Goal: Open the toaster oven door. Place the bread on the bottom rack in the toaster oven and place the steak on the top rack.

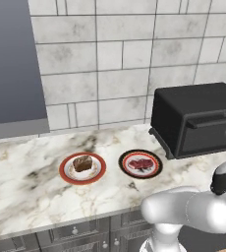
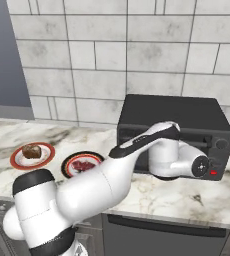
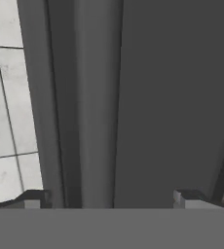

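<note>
From the left base view, the toaster oven (image 1: 196,118) sits at the counter's (image 1: 26,172) back right, door shut; bread (image 1: 82,163) and steak (image 1: 141,164) wait on separate plates mid-counter. From the right base view, the arm reaches the door front. In the hand view the gripper (image 3: 111,199) stands wide open astride the bar handle (image 3: 97,97) — lined up, I judge, to grasp and pull.

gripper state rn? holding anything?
Gripper: open, holding nothing; its fingertips straddle the horizontal bar handle of the matte-black toaster oven's door, not closed on it.
</note>
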### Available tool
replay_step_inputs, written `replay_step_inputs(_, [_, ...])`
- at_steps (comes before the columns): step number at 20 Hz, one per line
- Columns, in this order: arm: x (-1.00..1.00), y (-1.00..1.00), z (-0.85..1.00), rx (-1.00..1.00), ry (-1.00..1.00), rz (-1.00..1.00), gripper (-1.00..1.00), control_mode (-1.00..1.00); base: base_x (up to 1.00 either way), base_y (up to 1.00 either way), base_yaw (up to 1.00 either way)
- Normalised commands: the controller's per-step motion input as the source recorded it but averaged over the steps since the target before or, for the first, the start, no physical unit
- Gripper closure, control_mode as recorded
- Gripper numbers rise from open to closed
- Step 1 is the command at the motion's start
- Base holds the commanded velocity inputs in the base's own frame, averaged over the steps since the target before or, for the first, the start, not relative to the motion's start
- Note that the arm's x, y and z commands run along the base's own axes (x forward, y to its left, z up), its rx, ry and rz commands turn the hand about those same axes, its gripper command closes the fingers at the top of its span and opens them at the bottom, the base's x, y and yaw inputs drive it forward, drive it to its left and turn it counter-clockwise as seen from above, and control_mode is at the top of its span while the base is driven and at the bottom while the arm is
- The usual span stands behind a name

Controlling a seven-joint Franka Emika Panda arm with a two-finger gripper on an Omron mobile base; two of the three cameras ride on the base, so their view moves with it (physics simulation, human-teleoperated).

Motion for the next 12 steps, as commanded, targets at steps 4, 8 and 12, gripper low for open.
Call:
replay_step_inputs(4, [0.11, -0.15, -0.35, 0.06, -0.08, 0.00, -1.00, -1.00, 0.00, 0.00, 0.00])
replay_step_inputs(8, [0.14, -0.17, -0.17, 0.08, -0.09, 0.00, -1.00, -1.00, 0.00, 0.00, 0.00])
replay_step_inputs(12, [0.17, -0.07, 0.00, 0.06, -0.01, -0.04, -1.00, -1.00, 0.00, 0.00, 0.00])
